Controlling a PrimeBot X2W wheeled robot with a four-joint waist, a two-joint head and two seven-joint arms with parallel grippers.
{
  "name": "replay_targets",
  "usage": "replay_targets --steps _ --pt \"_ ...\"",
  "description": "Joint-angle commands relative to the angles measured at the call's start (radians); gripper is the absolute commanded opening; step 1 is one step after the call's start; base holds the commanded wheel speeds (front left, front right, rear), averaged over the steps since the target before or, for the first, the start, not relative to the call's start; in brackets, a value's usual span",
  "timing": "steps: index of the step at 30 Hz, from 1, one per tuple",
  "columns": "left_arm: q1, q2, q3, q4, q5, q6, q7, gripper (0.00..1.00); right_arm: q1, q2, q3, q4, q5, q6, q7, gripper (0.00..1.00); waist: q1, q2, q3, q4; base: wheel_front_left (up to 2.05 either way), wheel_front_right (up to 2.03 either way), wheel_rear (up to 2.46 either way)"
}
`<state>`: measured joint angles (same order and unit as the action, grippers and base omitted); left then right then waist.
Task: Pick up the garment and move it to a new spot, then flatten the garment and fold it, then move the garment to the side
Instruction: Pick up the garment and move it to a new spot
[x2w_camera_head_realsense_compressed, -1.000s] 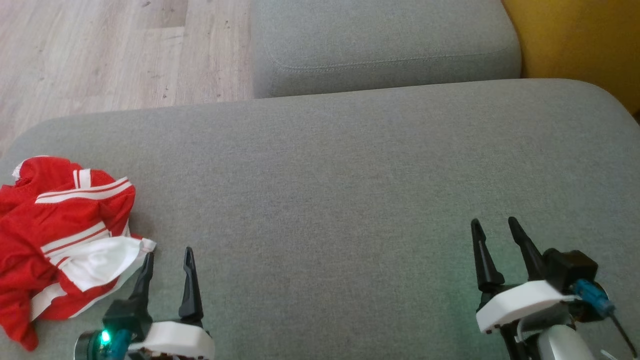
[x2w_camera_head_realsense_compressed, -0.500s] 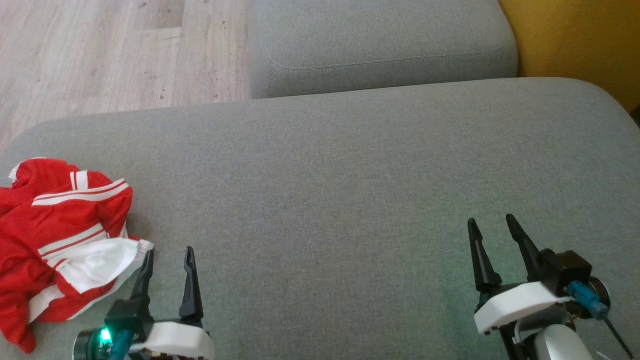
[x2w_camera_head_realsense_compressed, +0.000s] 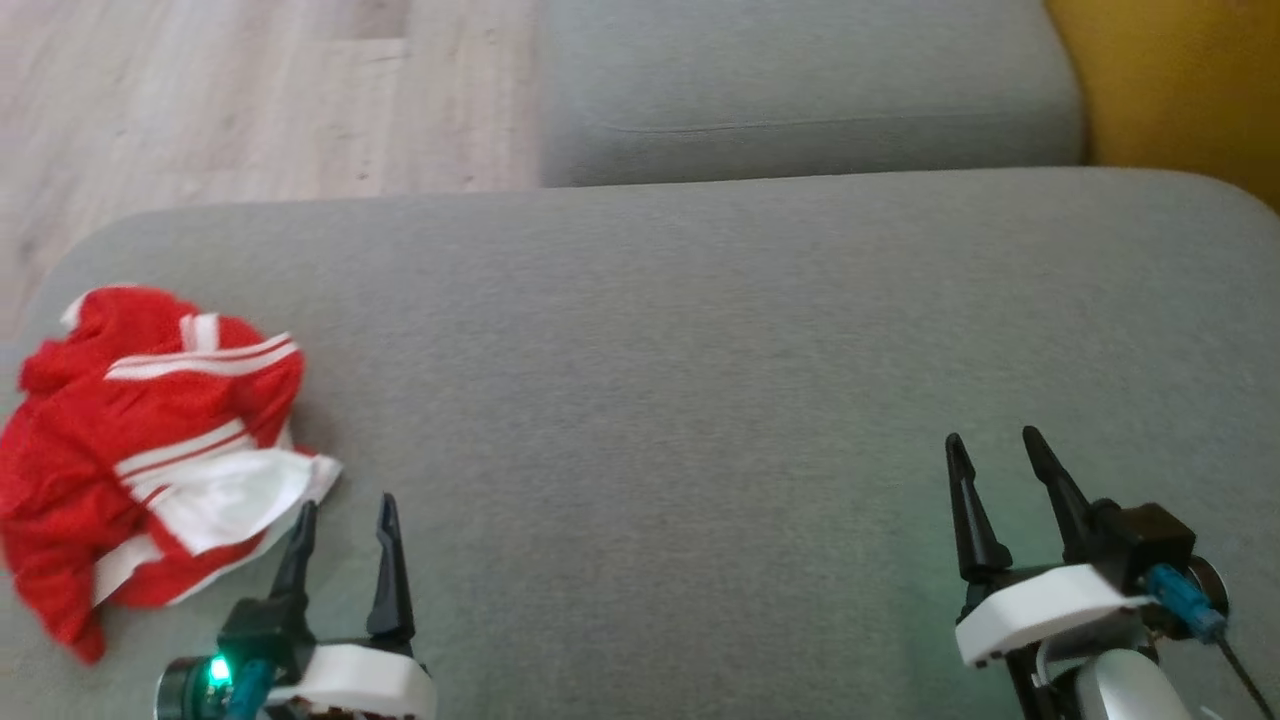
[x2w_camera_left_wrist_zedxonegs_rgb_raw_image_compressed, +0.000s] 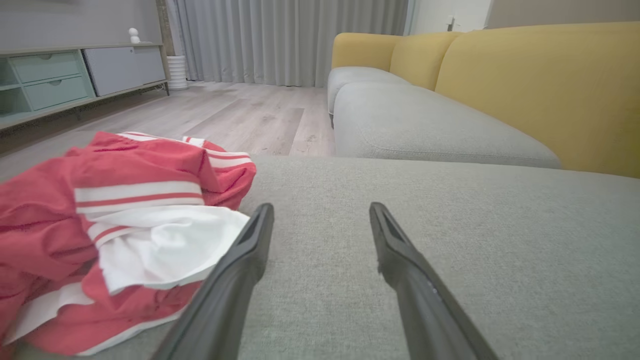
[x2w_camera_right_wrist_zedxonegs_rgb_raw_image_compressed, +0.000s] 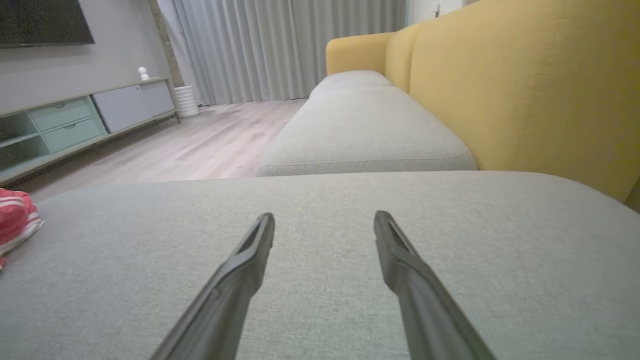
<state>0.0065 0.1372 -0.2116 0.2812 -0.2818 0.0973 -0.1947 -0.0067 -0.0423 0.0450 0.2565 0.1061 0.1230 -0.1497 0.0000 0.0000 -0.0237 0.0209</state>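
Two long, slim black fingers (x2w_camera_left_wrist_zedxonegs_rgb_raw_image_compressed: 235, 280), tapering to points, end each arm. At the base of the left gripper (x2w_camera_head_realsense_compressed: 347, 502) sits a rounded white housing (x2w_camera_head_realsense_compressed: 355, 682), with a small glowing green light (x2w_camera_head_realsense_compressed: 217, 670) and a teal connector (x2w_camera_head_realsense_compressed: 245, 690) beside it. The right gripper (x2w_camera_head_realsense_compressed: 992, 435) has a white shell (x2w_camera_head_realsense_compressed: 1040, 605), a boxy black block (x2w_camera_head_realsense_compressed: 1145, 545), a blue plug (x2w_camera_head_realsense_compressed: 1180, 597) trailing a thin dark cable (x2w_camera_head_realsense_compressed: 1243, 672), and a pale grey forearm (x2w_camera_head_realsense_compressed: 1120, 695).
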Motion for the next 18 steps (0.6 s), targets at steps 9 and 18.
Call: replay_targets --steps 9,18 --pt "-0.026 0.036 0.022 -0.059 0.011 0.020 0.017 1.00 -0.016 -0.008 0.029 -0.032 0.030 0.008 -0.027 1.00 0.0000 0.0000 -0.002 0.238 0.00 0.00 0.00" --pt "-0.009 0.054 0.030 -0.085 0.007 0.035 0.023 1.00 -0.021 -0.008 0.036 -0.025 0.038 0.008 -0.034 1.00 0.0000 0.0000 0.003 0.410 0.00 0.00 0.00"
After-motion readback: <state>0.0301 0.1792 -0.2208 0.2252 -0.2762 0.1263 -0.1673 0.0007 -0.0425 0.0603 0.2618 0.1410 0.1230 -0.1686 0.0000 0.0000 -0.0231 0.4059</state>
